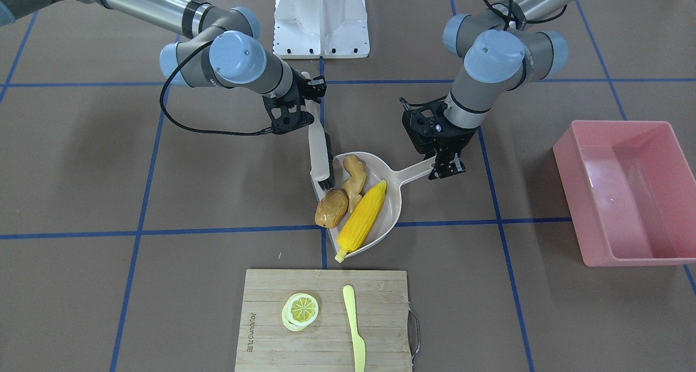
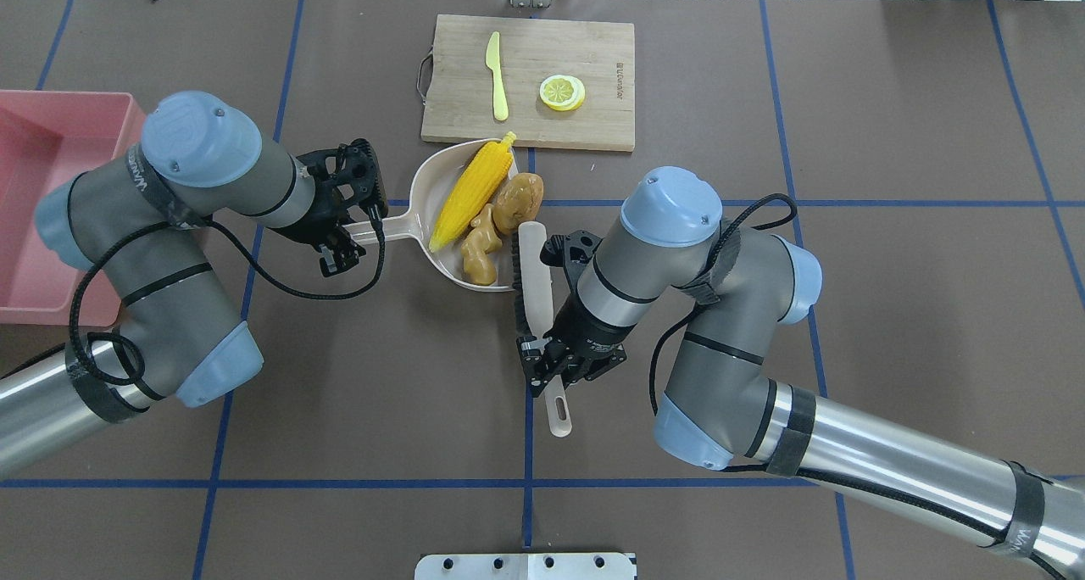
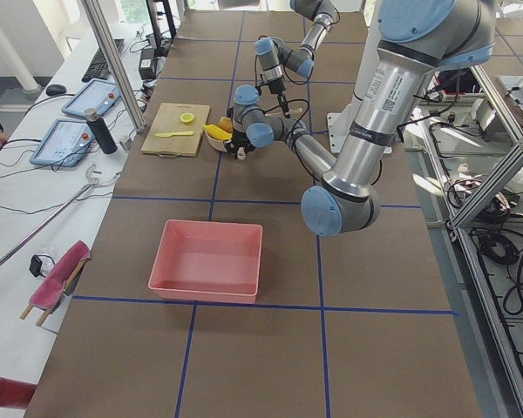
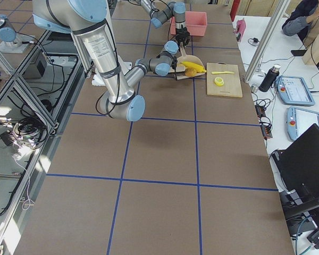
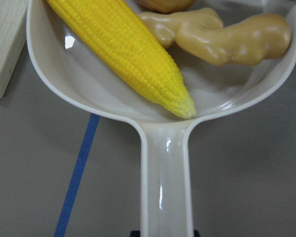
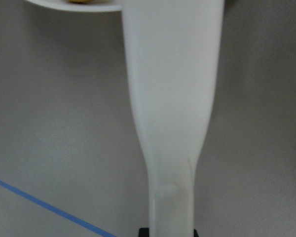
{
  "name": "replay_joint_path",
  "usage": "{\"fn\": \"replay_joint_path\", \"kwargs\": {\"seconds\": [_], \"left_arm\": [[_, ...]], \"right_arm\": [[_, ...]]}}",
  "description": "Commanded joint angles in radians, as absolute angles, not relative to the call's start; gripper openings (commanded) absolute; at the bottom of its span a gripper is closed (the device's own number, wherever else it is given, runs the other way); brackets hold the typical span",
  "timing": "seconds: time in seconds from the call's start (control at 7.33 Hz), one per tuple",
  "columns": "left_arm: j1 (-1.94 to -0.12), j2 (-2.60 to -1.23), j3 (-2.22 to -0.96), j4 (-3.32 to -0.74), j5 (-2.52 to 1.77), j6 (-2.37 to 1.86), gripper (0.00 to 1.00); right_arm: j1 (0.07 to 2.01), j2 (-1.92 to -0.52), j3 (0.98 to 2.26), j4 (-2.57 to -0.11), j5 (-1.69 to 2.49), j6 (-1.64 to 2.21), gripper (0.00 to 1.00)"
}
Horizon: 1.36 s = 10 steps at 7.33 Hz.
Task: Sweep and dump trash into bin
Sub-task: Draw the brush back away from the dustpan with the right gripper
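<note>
A beige dustpan [image 1: 392, 195] lies mid-table. In it are the yellow corn cob [image 1: 363, 216] and the knobbly tan ginger piece [image 1: 356, 177]. The tan potato lump [image 1: 331, 208] sits at the pan's open edge. My left gripper [image 1: 445, 166] is shut on the dustpan's handle [image 5: 167, 182], which shows with the corn [image 5: 123, 54] and the ginger [image 5: 222, 34] in the left wrist view. My right gripper [image 2: 548, 366] is shut on a white brush [image 2: 534, 266], whose black bristles rest at the pan's mouth beside the potato [image 2: 519, 200]. The pink bin [image 2: 42, 198] stands on my left, apart from the pan.
A wooden cutting board [image 1: 326, 350] holds a lemon slice [image 1: 300, 310] and a yellow-green plastic knife [image 1: 354, 328], just beyond the dustpan's far rim. The robot's white base plate [image 1: 321, 18] is at the near edge. Blue tape lines cross the brown table.
</note>
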State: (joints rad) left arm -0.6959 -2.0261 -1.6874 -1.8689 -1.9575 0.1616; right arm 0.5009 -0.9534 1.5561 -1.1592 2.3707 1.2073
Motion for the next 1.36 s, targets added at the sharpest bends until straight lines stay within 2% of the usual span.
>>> {"fn": "replay_joint_path", "kwargs": {"seconds": [0.0, 0.27, 0.55, 1.23], "left_arm": [[-0.696, -2.01, -1.687, -1.907, -1.957, 0.131, 0.0], [-0.696, -2.006, -1.687, -1.93, -1.957, 0.118, 0.0], [-0.696, -2.006, -1.687, -1.934, -1.957, 0.117, 0.0], [-0.696, -1.994, -1.687, -1.965, -1.957, 0.089, 0.0]], "right_arm": [[0.515, -0.966, 1.571, -1.169, 2.373, 1.207, 0.0], [0.531, -0.991, 1.675, -1.296, 2.376, 1.204, 0.0], [0.557, -1.034, 1.729, -1.315, 2.375, 1.198, 0.0], [0.59, -1.052, 1.707, -1.316, 2.376, 1.117, 0.0]]}}
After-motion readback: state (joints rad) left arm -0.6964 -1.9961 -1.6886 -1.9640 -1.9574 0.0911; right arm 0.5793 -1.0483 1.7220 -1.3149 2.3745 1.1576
